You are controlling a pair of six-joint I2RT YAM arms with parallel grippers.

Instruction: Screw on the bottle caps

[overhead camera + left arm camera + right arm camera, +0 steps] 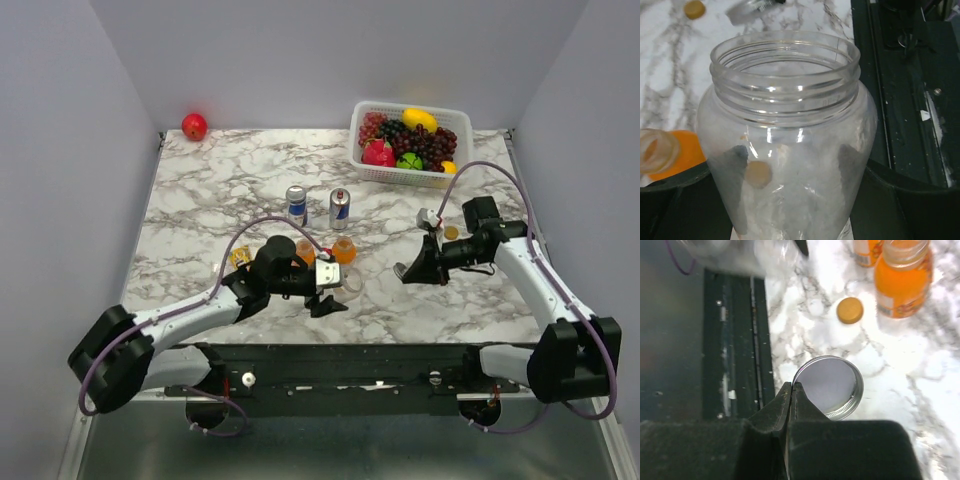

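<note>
Top view: the clear jar (350, 283) is seen faintly near the front centre of the desk (200, 200), gripped by the left end effector (330, 288), w/ two orange bottles (343, 250) just behind it. The right end effector (403, 270) is held well apart on the jar's right, pointed back toward it; the silver lid can be made out at its fingertips. Left wrist view: the clear jar (785, 130) is shown upright, mouth open & threads bare, w/ dark fingers (900, 200) set wide on either side of its body, so a wide grip on the jar is judged. One of the orange bottles, uncapped, is seen beside it. Beyond the mouth an orange cap (694, 8) lies on the desk next to a blurred silver lid (745, 12). Right wrist view: the right end effector (791, 387) is closed tip to tip at the near rim of the silver lid (832, 385), which appears pinched, hollow side seemingly up; whether it is clear of the desk can't be told. The jar is glimpsed blurred at top left, i.e. ahead & left of the lid. Judgement: the lid is w/ the right arm and the jar's axis is vertical, so the lid must be brought level over the mouth, prob. flipped first.
</note>
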